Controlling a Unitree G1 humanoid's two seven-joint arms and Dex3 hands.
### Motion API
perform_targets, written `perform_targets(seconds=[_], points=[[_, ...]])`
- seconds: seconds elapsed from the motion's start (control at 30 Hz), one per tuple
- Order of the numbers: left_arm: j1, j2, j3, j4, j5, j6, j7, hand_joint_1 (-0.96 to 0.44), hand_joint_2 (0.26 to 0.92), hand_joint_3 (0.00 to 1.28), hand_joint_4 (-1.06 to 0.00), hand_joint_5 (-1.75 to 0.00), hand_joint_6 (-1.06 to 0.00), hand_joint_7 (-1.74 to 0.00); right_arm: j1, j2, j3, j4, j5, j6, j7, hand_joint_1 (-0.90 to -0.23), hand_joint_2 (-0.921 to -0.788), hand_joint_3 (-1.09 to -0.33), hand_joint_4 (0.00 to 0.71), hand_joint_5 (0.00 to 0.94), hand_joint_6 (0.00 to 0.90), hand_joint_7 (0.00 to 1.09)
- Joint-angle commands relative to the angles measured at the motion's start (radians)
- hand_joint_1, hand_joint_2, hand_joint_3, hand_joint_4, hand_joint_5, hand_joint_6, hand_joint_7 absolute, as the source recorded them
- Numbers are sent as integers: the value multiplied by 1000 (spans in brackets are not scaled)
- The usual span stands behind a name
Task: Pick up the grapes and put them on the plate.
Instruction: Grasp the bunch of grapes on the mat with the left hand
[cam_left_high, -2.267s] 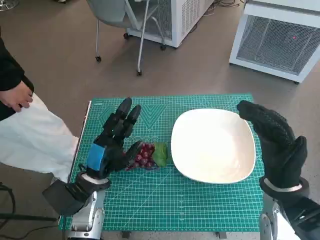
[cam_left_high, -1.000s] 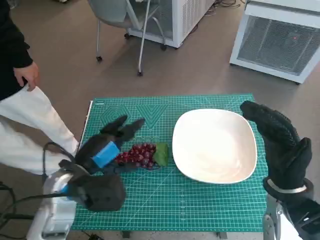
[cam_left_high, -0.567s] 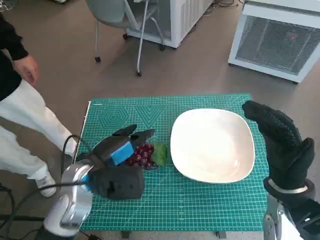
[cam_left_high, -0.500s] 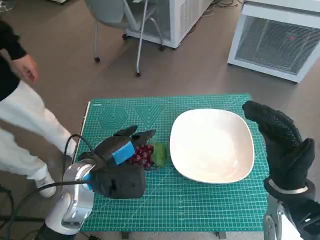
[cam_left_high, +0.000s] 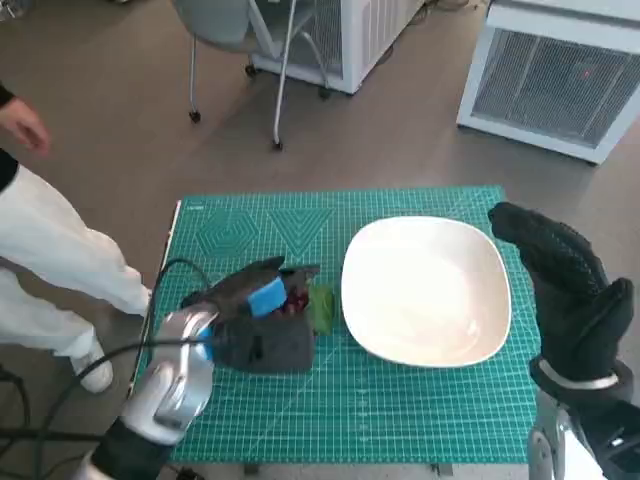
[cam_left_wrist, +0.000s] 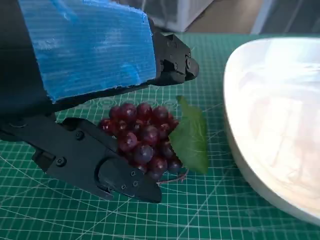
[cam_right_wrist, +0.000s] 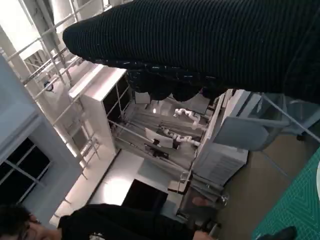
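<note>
Taking the white plate as the landmark: far to its left a person in pale trousers stands on the brown floor beside the bench. Nearer the plate, the left hand is held over the green cutting mat, its fingers set on either side of the bunch of dark red grapes without clearly closing on it; the grapes rest on the mat just left of the plate, their green leaf nearly at its rim. Nothing lies between grapes and plate. The plate sits on the mat's right half. At its right edge the right hand is raised, fingers extended, holding nothing. Behind the plate stand a wheeled chair and white cabinets.
</note>
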Motion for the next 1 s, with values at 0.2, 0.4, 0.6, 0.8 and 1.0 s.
perform_targets(seconds=[0.2, 0.4, 0.6, 0.8, 1.0], points=[[-92, -56, -52, 171, 33, 22, 57, -491, 729, 2, -68, 0, -256, 0, 19, 3, -2, 11, 0, 3, 2, -542, -921, -676, 367, 0, -1, 677], [-146, -94, -81, 307, 43, 16, 101, -496, 734, 3, -66, 0, -247, 0, 18, 2, -3, 16, 0, 3, 3, -539, -921, -676, 367, 0, -1, 677], [-211, -138, -105, 491, 38, -17, 161, -499, 738, 4, -66, 0, -238, 0, 18, -1, -4, 17, -5, 4, 1, -538, -921, -676, 367, 0, -1, 676], [-275, -181, -115, 669, 26, -58, 217, -460, 738, 2, -71, -2, -237, -2, 18, -3, -4, 16, 0, 9, 4, -538, -921, -676, 367, 0, -1, 676], [-327, -215, -109, 800, 7, -86, 264, -320, 746, 5, -117, -18, -283, -22, 19, -6, -5, 15, 4, 13, 7, -538, -921, -675, 366, 0, -1, 675]])
